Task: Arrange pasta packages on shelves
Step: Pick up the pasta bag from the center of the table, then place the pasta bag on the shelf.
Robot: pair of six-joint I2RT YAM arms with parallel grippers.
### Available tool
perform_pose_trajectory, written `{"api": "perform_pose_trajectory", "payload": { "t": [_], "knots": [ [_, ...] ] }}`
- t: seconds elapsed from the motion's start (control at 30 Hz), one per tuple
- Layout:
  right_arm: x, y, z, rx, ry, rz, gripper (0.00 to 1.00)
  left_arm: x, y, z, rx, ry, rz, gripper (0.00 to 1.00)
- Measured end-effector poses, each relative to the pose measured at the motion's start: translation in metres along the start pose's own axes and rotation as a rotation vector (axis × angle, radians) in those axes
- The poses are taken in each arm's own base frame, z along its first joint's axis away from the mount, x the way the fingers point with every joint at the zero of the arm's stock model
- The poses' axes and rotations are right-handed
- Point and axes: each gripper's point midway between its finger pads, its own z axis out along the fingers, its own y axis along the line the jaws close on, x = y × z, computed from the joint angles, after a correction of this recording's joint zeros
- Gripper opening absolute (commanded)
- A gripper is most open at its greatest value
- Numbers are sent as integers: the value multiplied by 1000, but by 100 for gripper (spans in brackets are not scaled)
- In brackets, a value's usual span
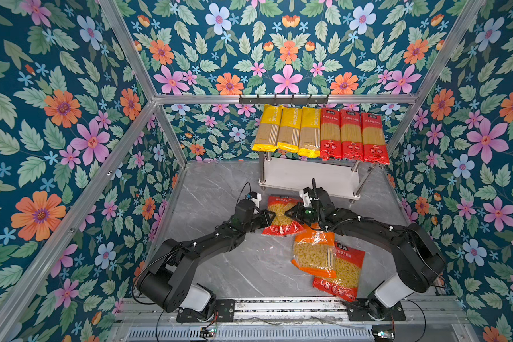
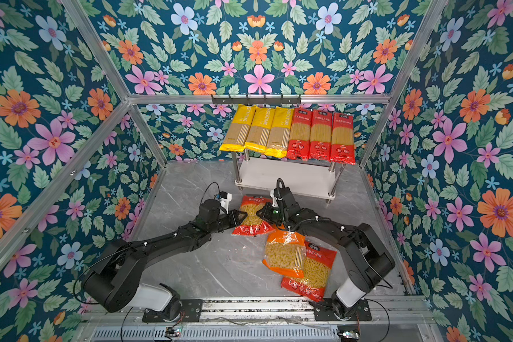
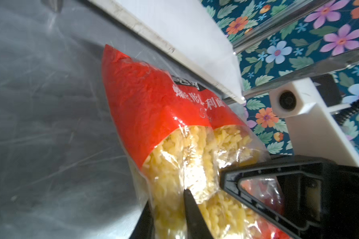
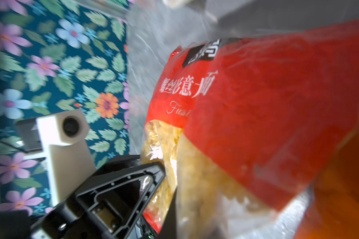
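A red short-pasta bag (image 1: pixel 281 217) (image 2: pixel 251 218) is held up above the grey table in front of the shelves (image 1: pixel 308 177). My left gripper (image 1: pixel 267 219) (image 3: pixel 168 219) is shut on the bag's left side, pinching its clear window between two black fingers (image 3: pixel 192 213). From the opposite side, my right gripper (image 1: pixel 293 214) (image 4: pixel 174 217) is shut on a fold of the same bag (image 4: pixel 267 107). Three yellow packs (image 1: pixel 289 131) and three red spaghetti packs (image 1: pixel 351 137) fill the top shelf. Nearer the front, an orange bag (image 1: pixel 314 251) overlaps another red bag (image 1: pixel 344 274).
The lower white shelf board (image 2: pixel 288 177) is bare. A black hook rail (image 1: pixel 283 99) hangs on the frame above the rack. Chrome posts (image 1: pixel 356 189) stand at the rack's corners. Flowered walls close in on three sides, and a metal rail (image 1: pixel 279 305) runs along the front.
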Motion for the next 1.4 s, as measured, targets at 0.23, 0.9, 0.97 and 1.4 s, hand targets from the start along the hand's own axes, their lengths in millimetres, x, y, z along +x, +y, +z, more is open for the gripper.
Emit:
{"api": "perform_pose_trajectory", "payload": {
  "t": [0.23,0.9,0.97,1.4],
  "knots": [
    [-58,16,-15,-91,-160,-46,0,-57,-24,20,80,-54,66,23],
    [-161,-19,39,-147,-362,-88,0,-133,33,57,24,-138,51,52],
    [-167,-22,46,-153,-357,-67,0,-130,40,51,11,-137,45,54],
    [-174,-44,70,-94,-275,71,44,-103,68,47,-23,-112,-2,65]
  ]
}}
